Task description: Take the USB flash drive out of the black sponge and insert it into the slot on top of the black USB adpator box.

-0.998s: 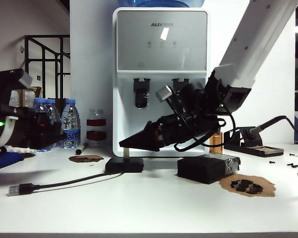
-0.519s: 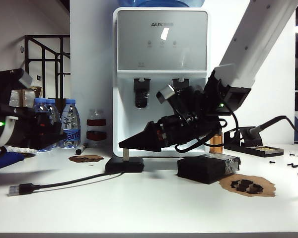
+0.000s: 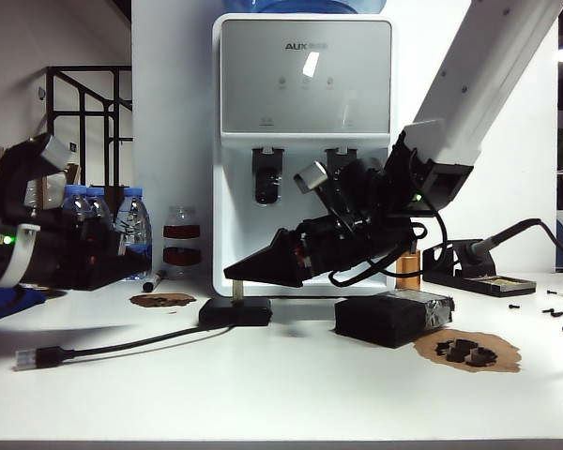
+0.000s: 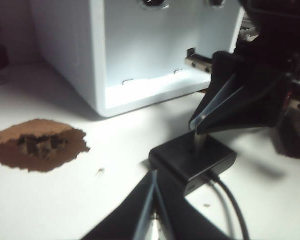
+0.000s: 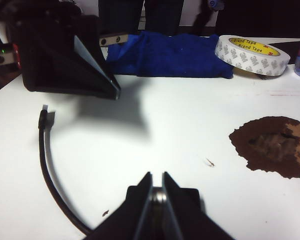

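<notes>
The black USB adpator box (image 3: 235,312) lies flat on the white table in front of the water dispenser. The silver USB flash drive (image 3: 237,292) stands upright on its top face (image 4: 190,160), covering the slot. My right gripper (image 3: 233,273) reaches down from the right and is shut on the drive's upper end (image 4: 197,141); a bit of silver (image 5: 160,195) shows between its fingers. The black sponge (image 3: 385,321) sits to the right of the box. My left gripper (image 3: 145,267) hovers at the far left, pointing toward the box, its fingers together (image 4: 153,172) with nothing held.
The box's cable (image 3: 122,347) runs left to a USB plug (image 3: 33,358). Brown patches (image 3: 162,300) (image 3: 467,352) mark the table, the right one holding foam scraps. Water bottles (image 3: 122,225), a soldering stand (image 3: 469,272), a tape roll (image 5: 252,55) and blue cloth (image 5: 170,55) stand around.
My left gripper has swung and shifted a little to the right, toward the box. The right gripper stays on the drive above the box.
</notes>
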Robot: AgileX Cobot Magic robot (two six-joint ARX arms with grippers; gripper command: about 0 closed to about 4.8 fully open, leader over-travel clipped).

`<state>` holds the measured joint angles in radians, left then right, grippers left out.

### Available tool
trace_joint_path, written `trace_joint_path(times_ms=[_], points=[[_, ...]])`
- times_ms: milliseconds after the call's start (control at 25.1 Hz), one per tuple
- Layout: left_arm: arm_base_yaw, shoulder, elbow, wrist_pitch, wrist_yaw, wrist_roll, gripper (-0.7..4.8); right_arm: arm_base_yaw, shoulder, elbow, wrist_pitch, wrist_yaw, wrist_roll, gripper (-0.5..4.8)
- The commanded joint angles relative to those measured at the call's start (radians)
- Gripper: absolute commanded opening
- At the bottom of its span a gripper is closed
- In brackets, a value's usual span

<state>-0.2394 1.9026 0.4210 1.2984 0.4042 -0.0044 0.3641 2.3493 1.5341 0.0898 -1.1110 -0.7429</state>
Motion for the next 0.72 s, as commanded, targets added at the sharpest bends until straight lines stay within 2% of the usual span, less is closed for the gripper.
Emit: trace_joint_path(times_ms=[40,718], points=[[0.001,0.017,0.003,0.012,0.001,-0.003,-0.04,0.002,0.010,-0.001,-0.020,0.045,-0.002,-0.02],[0.001,0.019,0.003,0.043,0.000,-0.003,-0.04,0.013,0.029,0.002,-0.026,0.081,0.032,-0.02]])
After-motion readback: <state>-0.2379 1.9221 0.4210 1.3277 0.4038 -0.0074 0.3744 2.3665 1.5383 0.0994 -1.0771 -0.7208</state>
